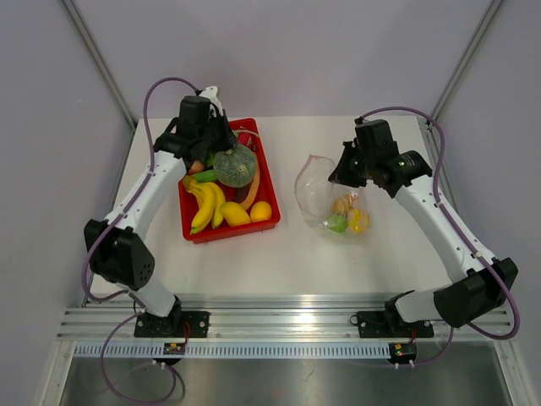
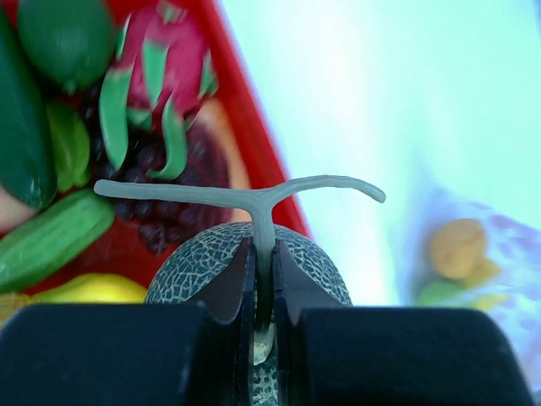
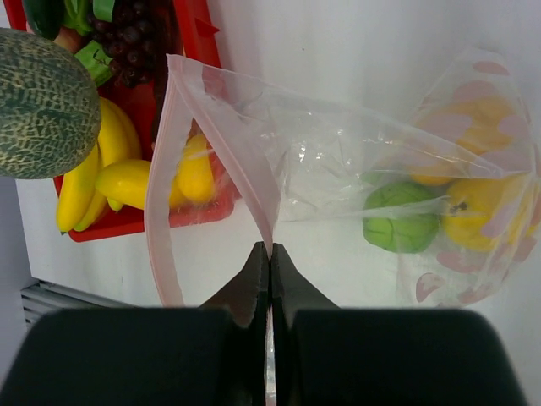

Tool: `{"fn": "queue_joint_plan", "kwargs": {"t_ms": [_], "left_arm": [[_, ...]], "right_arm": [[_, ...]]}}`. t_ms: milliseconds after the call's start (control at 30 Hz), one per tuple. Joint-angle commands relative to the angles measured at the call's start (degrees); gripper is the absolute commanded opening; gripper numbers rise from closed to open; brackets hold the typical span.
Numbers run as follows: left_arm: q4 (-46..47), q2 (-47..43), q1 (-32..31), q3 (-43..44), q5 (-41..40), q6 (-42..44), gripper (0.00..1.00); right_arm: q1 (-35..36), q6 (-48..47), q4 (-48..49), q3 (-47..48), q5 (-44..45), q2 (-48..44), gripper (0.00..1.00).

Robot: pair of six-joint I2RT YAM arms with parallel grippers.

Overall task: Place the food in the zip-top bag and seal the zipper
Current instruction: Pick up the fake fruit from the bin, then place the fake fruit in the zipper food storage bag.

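Note:
My left gripper (image 2: 263,283) is shut on the pale T-shaped stem (image 2: 264,203) of the grey-green netted melon (image 1: 234,166), held just above the red tray (image 1: 269,179); the melon also shows in the left wrist view (image 2: 199,266). Bananas (image 1: 204,203), a lemon (image 1: 261,211) and other toy food lie in the tray. My right gripper (image 3: 270,254) is shut on the pink zipper strip (image 3: 241,161) of the clear zip-top bag (image 1: 325,196), holding its mouth open toward the tray. Green (image 3: 401,217) and yellow (image 3: 473,211) toy food lie inside the bag.
The red tray stands left of centre on the white table (image 1: 287,262). The bag lies right of centre. Grey walls enclose the table; a metal rail (image 1: 287,315) runs along the near edge by the arm bases.

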Motion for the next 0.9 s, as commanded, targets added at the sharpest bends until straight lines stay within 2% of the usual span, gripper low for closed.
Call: {"fn": "queue_joint_plan", "kwargs": {"t_ms": [0, 167, 200, 233, 267, 333, 367, 400, 433, 567, 833, 867], "left_arm": [[11.05, -7.23, 0.24, -1.41, 6.01, -0.21, 0.0], [22.04, -14.43, 0.24, -7.82, 13.47, -4.32, 0.0], [27.81, -15.41, 0.33, -11.14, 15.31, -5.3, 0.0], [30.3, -16.29, 0.33, -12.48, 19.68, -8.09, 0.0], [37.02, -17.43, 0.33, -13.97, 21.99, -9.69, 0.0], [42.25, -17.79, 0.24, -16.52, 27.16, -15.2, 0.0], [44.89, -17.88, 0.33, -17.32, 28.5, -17.33, 0.0], [51.35, -17.96, 0.24, -18.37, 29.82, -19.7, 0.0], [54.81, -17.88, 0.24, -20.3, 31.66, -24.59, 0.0], [73.78, -16.82, -0.63, -24.34, 33.09, -35.15, 0.0], [93.75, -11.12, -5.72, -29.28, 28.08, -45.81, 0.0], [93.78, -10.24, -5.99, -29.63, 27.99, -46.87, 0.0]], "right_arm": [[0.27, 0.88, 4.76, 0.61, -2.97, 0.89, 0.0], [0.18, 1.75, 7.39, 0.08, -4.2, 1.24, 0.0], [0.27, 2.1, 7.75, -0.27, -4.72, 1.33, 0.0], [0.27, 2.28, 8.1, -0.36, -4.99, 1.24, 0.0], [0.27, 2.46, 8.71, -0.62, -5.17, 1.15, 0.0], [0.18, 3.16, 9.5, -1.24, -6.13, 0.98, 0.0], [0.27, 3.34, 10.2, -1.5, -6.48, 0.98, 0.0], [0.27, 3.77, 10.56, -2.03, -7.27, 0.89, 0.0], [0.27, 3.95, 10.91, -2.21, -7.62, 0.8, 0.0], [0.18, 5.01, 12.75, -3.44, -8.94, 0.36, 0.0], [0.27, 7.64, 16.01, -4.05, -12.81, 0.19, 0.0], [0.27, 7.99, 16.45, -4.05, -13.07, 0.01, 0.0]]}}
